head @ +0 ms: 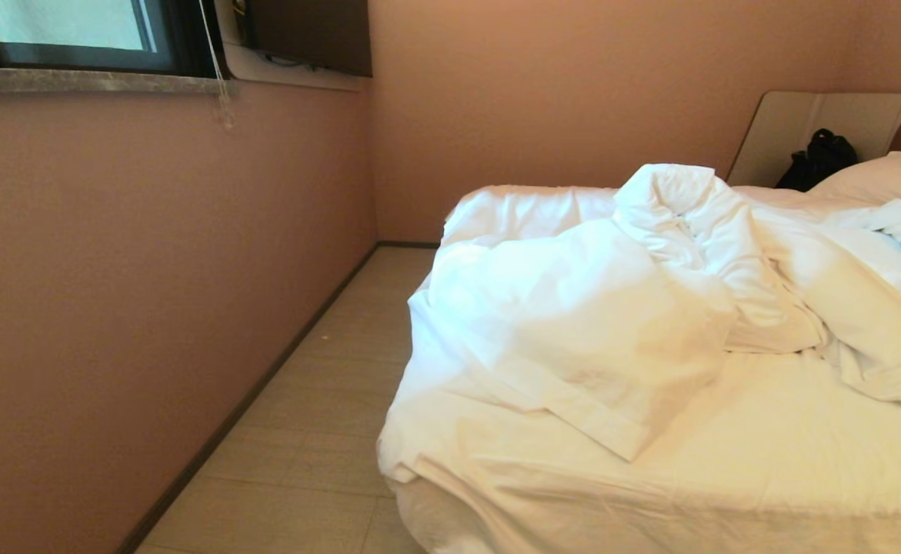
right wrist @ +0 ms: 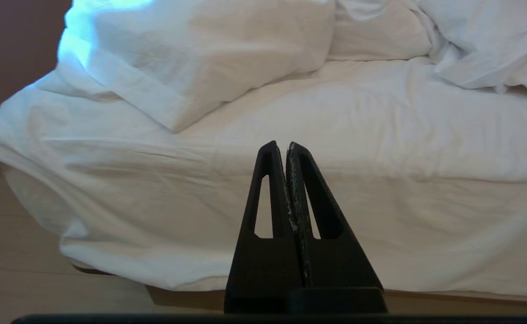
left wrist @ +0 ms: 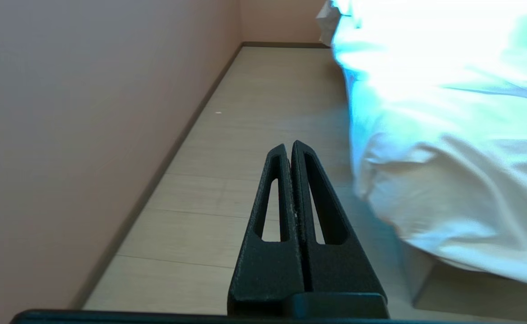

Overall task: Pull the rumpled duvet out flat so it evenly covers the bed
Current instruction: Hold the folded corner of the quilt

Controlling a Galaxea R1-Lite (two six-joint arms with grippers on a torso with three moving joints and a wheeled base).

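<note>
Leftmost, a pink wall (head: 111,308) fills the head view from 7 to 11 o'clock, with a window (head: 73,31) at 11 o'clock. Next comes a strip of pale floor (head: 312,431) between wall and bed (head: 650,477). Over that floor, just beside the bed's corner, the left gripper (left wrist: 289,145) hangs with its fingers pressed together, holding nothing. Further right, the bed spans 3 to 6 o'clock in the head view, and the duvet (head: 596,323) lies heaped on it, bunched near centre with a folded corner pointing toward 6 o'clock; bare sheet (head: 789,446) lies in front. Facing the bed's near edge, the right gripper (right wrist: 281,145) is likewise closed and empty, apart from the bedding. At 2 o'clock rest a pillow (head: 889,177) and a black bag (head: 819,158) by the headboard (head: 804,115).
</note>
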